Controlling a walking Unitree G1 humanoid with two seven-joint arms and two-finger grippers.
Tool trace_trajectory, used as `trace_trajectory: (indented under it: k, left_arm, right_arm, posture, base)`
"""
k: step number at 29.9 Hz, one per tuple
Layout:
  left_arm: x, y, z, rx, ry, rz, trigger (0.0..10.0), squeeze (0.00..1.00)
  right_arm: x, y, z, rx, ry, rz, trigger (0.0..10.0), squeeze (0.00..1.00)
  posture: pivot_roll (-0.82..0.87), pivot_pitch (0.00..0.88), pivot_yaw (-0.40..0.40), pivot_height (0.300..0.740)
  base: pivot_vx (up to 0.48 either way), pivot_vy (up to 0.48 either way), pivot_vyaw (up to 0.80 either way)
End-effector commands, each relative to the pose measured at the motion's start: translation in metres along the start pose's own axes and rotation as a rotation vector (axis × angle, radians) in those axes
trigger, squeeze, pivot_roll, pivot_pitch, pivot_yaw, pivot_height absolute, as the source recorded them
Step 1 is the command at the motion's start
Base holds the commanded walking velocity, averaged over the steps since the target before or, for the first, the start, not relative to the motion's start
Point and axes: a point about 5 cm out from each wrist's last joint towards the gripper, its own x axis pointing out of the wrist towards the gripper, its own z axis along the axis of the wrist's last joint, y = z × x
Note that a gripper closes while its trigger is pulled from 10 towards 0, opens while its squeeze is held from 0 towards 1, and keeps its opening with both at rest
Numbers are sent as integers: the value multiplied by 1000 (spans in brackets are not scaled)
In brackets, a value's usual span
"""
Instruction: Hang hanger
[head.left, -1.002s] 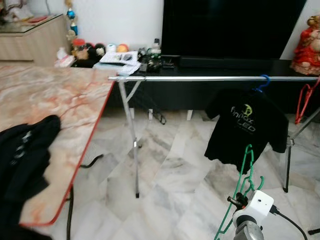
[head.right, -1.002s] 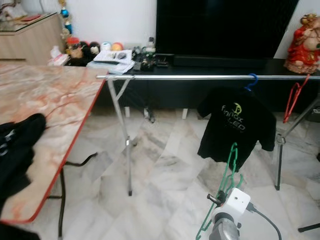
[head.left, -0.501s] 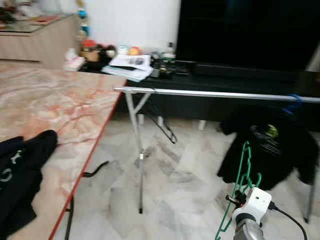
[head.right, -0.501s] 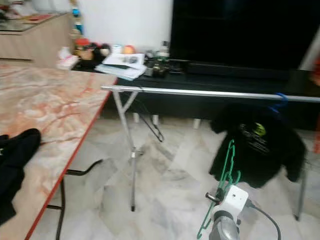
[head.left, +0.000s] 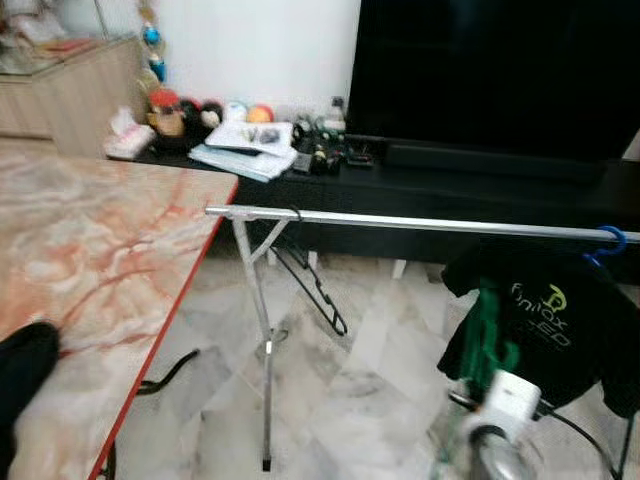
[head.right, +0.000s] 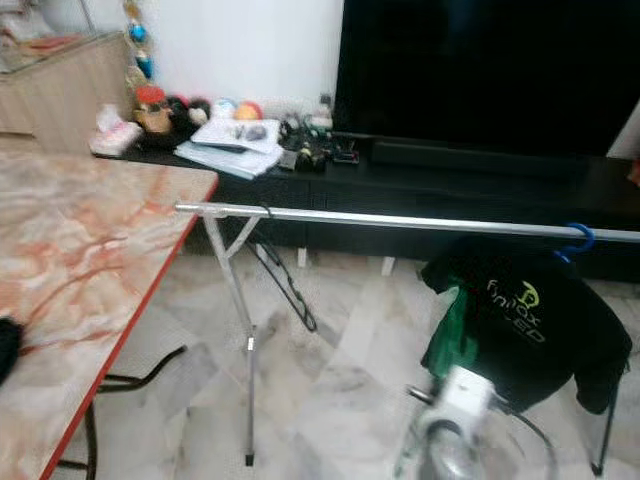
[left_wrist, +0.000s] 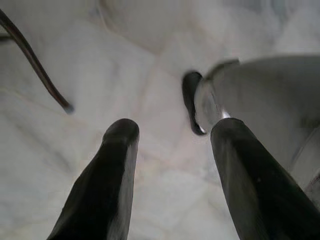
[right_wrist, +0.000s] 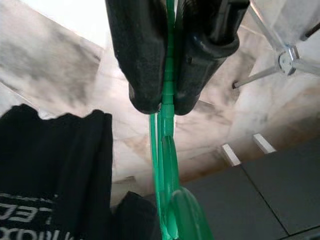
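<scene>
Table (head.left: 110, 250) on the left, rail (head.left: 400, 222) running rightward from its corner, shirt (head.left: 545, 325) hung near the rail's right end, hanger (head.left: 488, 335) just before it, cabinet (head.left: 480, 185) behind.

The right arm (head.left: 490, 455) is silver and rounded, blurred, with a white box (head.left: 512, 400) at the wrist and a thin black cable (head.left: 580, 435). Each tool has two long, rounded black fingers (left_wrist: 107, 185).

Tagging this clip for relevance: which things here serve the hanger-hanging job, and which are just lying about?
Job:
green plastic hanger, clamped in the right gripper
silver metal clothes rail

Lying about:
black printed T-shirt on a blue hanger
marble-patterned table
papers and toys on the black TV bench
</scene>
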Motion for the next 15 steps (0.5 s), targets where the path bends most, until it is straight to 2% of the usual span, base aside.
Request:
trace_trajectory:
  k: [1, 6, 15]
  left_arm:
    - [0, -5, -5, -1, 16, -9, 10000, 0]
    - [0, -5, -4, 1, 15, -7, 10000, 0]
    - [0, -5, -4, 13, 12, -1, 10000, 0]
  right_arm:
    - [0, -13, 1, -43, 9, -30, 10000, 0]
    - [2, -9, 6, -60, -5, -18, 10000, 0]
    - [11, 0, 23, -107, -28, -7, 10000, 0]
  posture:
    - [142, 37, -16, 740]
    - [140, 40, -16, 740]
    - [141, 38, -14, 740]
  base:
    - [368, 0, 0]
    - [359, 0, 0]
    - [0, 0, 0]
